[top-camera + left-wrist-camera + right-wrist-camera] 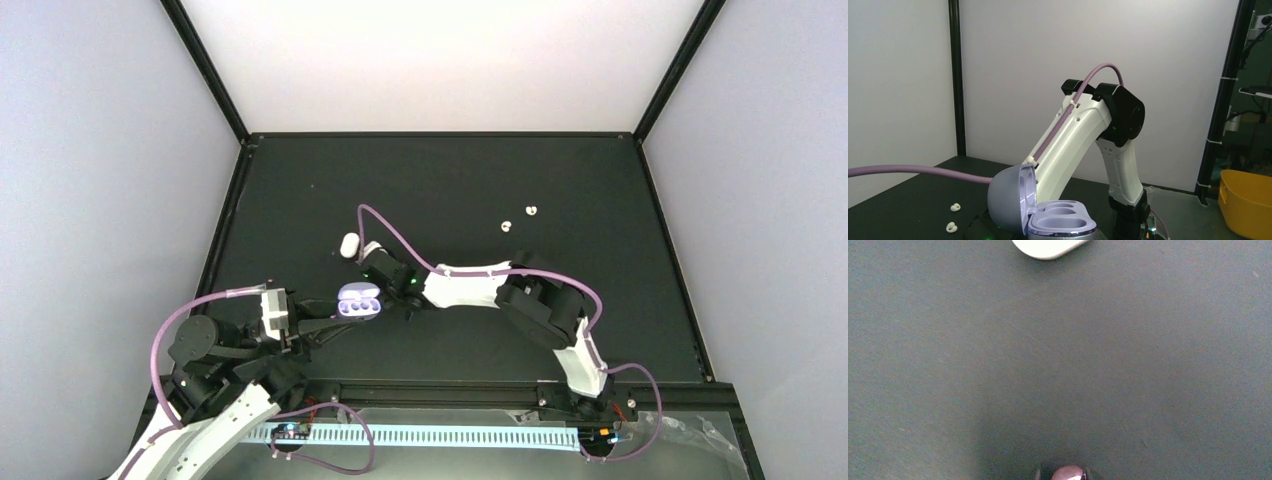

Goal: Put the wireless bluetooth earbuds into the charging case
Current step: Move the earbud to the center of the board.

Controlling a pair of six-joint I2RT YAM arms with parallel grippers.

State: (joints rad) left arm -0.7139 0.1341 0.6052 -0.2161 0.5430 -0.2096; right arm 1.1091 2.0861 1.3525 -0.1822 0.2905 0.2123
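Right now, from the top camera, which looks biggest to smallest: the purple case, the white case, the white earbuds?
1. purple case, lid open
2. white case
3. white earbuds: both look alike, so they tie

The left arm (pixel 215 428) and right arm (pixel 460 288) share white shell links and bulky black joint housings. A lilac cable (pixel 898 169) runs along each, fastened by white clips. The left gripper (pixel 343 311) is black.

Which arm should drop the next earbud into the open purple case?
Right. The right gripper has a purple earbud between its fingertips, close beside the open purple case. The left gripper is shut on that case, holding it, so it is busy.
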